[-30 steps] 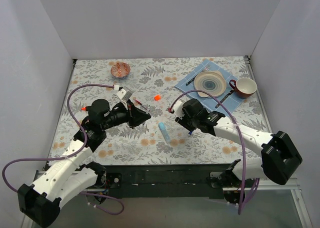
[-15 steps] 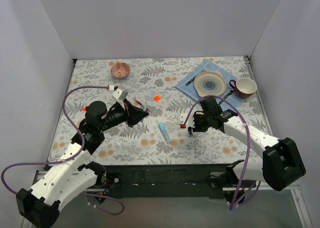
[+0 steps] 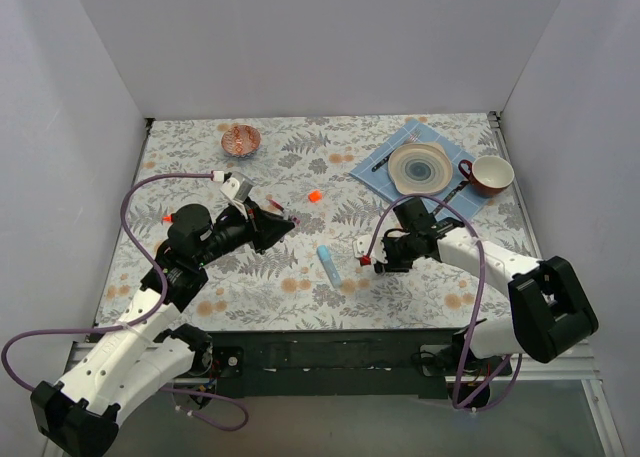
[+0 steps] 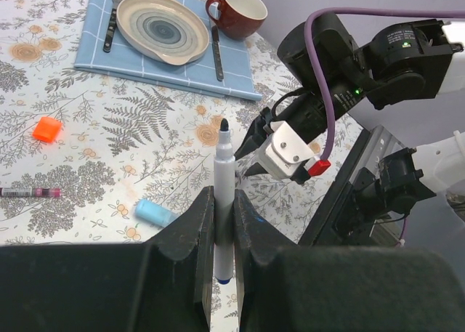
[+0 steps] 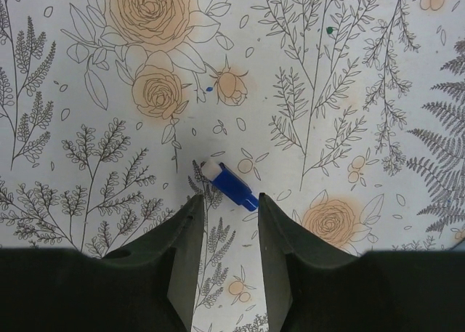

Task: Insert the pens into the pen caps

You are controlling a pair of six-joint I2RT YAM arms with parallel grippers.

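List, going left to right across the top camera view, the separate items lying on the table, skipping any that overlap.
From the left: patterned bowl → dark-red pen → orange cap → light-blue marker → striped plate → red mug.

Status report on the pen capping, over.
Left gripper shut on white pen, tip outward. Right gripper open over dark blue cap, not gripped. Light-blue marker lies loose between them.

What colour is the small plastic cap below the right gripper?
The small plastic cap is dark blue with a white end; clearest in right wrist view.
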